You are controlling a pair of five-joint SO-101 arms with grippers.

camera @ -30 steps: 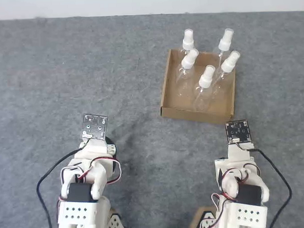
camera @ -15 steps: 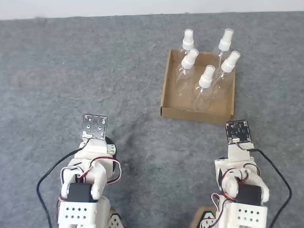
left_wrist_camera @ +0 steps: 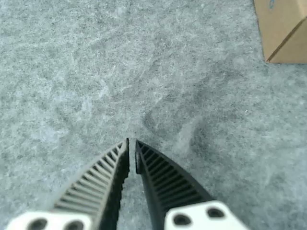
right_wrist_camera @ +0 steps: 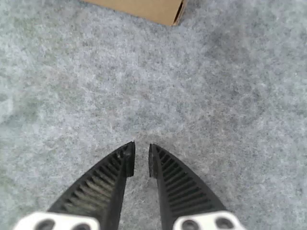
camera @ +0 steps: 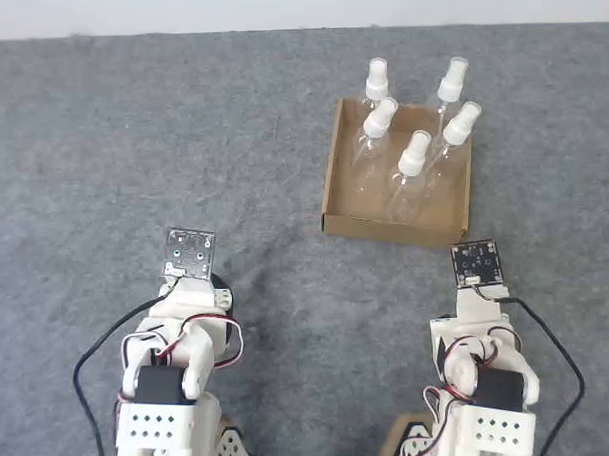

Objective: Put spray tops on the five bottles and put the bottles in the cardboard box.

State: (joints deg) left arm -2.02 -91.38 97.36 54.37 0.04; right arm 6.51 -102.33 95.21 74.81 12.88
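- Box [camera: 333, 177]: far-right part of the worktop [camera: 131, 134], open side up, in front of the right arm and within reach of both arms [camera: 179, 372].
- Bottles [camera: 403, 190]: five, all upright, each with a white top [camera: 414, 152] on.
- Three stand plainly inside the box, spread out so the tops don't touch.
- Far pair [camera: 376, 80]: right at the box's far wall. Can't tell if they stand inside it or just behind it.
- Upright suits them: narrow bases fit side by side and the tops stay free to grab.
- Left tool [left_wrist_camera: 132, 141]: closed bar a sliver, holding nothing, over bare worktop toward the near edge, with the box corner well off to one side.
- Right tool [right_wrist_camera: 141, 145]: closed bar a narrow gap, empty, over bare worktop near the box's near wall.
- Both arms sit folded at the near edge. My read: a parked pose, clear of the box.
- Judgement: capping is done and boxing is done or nearly so. The only open item is the far pair.
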